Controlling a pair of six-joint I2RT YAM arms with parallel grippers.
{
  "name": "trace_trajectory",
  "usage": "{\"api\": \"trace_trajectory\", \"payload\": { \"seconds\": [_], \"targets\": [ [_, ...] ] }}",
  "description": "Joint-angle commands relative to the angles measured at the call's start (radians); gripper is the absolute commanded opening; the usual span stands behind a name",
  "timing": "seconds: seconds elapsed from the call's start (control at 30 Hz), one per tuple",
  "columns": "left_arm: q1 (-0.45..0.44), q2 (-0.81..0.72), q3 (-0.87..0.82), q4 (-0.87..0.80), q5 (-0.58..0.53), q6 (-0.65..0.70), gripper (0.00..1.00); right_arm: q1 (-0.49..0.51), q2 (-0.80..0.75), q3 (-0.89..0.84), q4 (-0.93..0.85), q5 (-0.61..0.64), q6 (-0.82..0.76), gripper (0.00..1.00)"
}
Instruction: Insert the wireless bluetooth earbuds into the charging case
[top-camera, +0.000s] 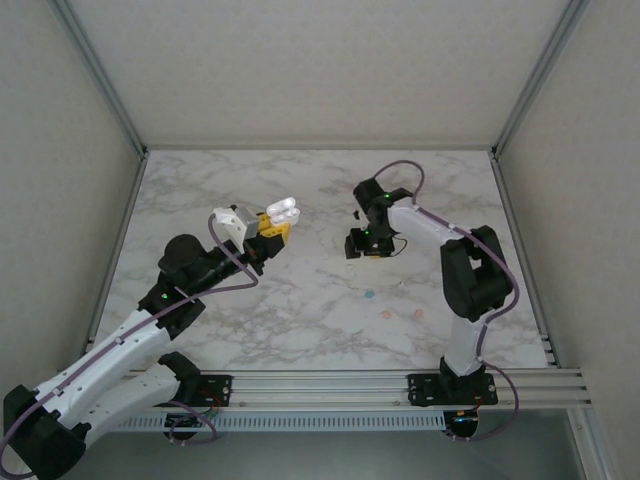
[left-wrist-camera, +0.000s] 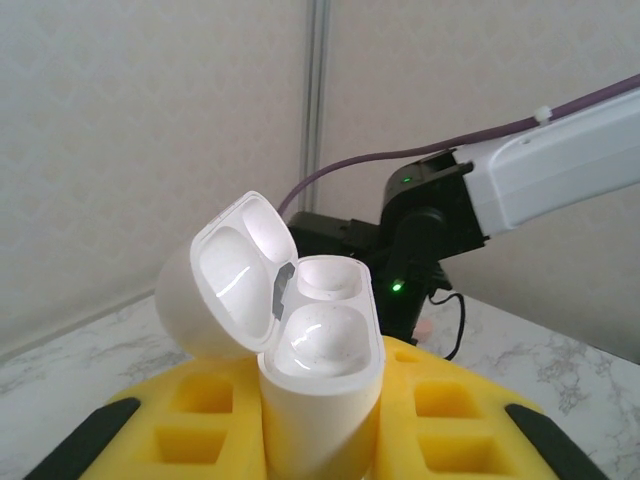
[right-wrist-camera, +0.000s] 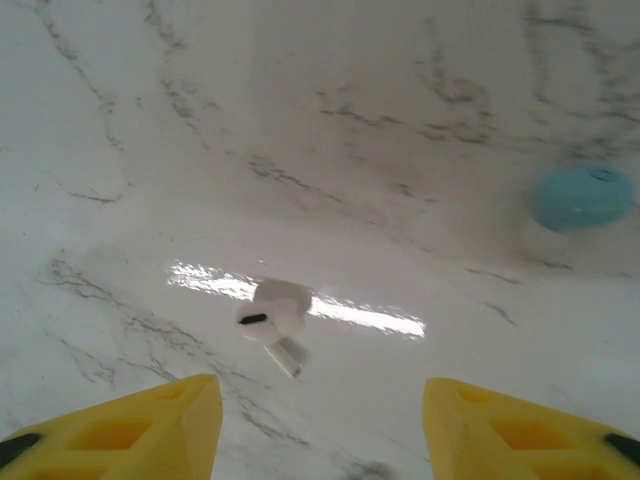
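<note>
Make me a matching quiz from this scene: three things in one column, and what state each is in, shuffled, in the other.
Things:
1. white case
2. white earbud
3. right gripper

States:
A. open, holding nothing
B. lid open, held by the left gripper
C. lying loose on the table

Pairs: 1-B, 2-C, 3-A

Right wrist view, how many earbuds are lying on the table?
1. A white earbud lies on the marble table ahead of the right pincer; a teal object sits near the upper right edge. More may lie outside this frame.
</note>
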Motion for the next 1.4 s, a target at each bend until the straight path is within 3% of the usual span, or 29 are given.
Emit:
{"api": "trace_trajectory", "payload": {
  "seconds": [0.0,0.5,1.37],
  "targets": [
    [-0.009,-0.024,-0.001,0.001,-0.010,-0.001,0.12,0.026,0.061,0.075,-0.080,0.082,-0.061,0.56],
    [-0.009,-0.028,0.009,-0.022,-0.011,0.009,0.12,0.094,0.242,0.241,-0.178,0.130,-0.110,0.52],
    [-0.009,-0.024,0.004,-0.038,-0.012,0.007,0.13,0.123,0.272,0.213,-0.180,0.146,-0.088,0.41]
  ]
}}
